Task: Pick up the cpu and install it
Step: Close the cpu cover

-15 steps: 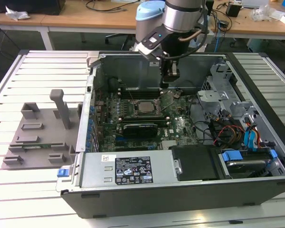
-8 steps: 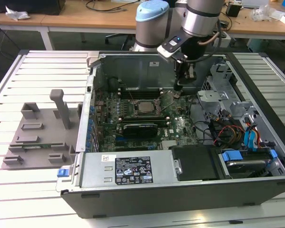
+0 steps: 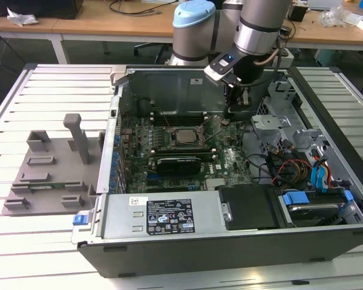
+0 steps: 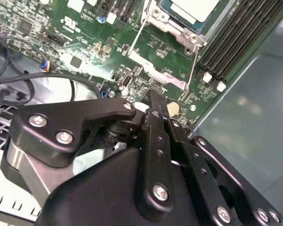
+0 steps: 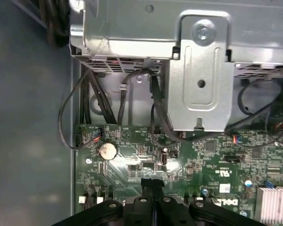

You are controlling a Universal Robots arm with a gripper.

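Already the cpu (image 3: 184, 138), a small flat square chip with a silver-grey metal top, sits in the socket near the middle of the green printed motherboard (image 3: 230, 162). The motherboard lies on the floor of an open dark-grey metal desktop computer case (image 3: 199, 257), which rests on the white slatted counter (image 3: 48, 84). In the second wrist view the cpu (image 4: 191, 5) lies inside the silvery socket frame, beside the rows of black memory slots (image 4: 236, 33) on the motherboard. The black pincer (image 3: 238, 112) hangs over the motherboard's edge, on the exterior view's right of the cpu and well apart from it. In the first wrist view its fingertips (image 5: 147, 186) meet with no gap, and nothing is gripped between them. A round silver coin battery (image 5: 107, 150) lies on the motherboard near the pincer's tips. A black printed label (image 3: 169, 216) with white text and small logos lies on the grey power supply box (image 3: 124, 220), which borders the motherboard on the camera's side; its print is too small to make out. Beyond the motherboard, to the exterior view's left, a grey plastic fixture (image 3: 48, 172) stands on the counter.
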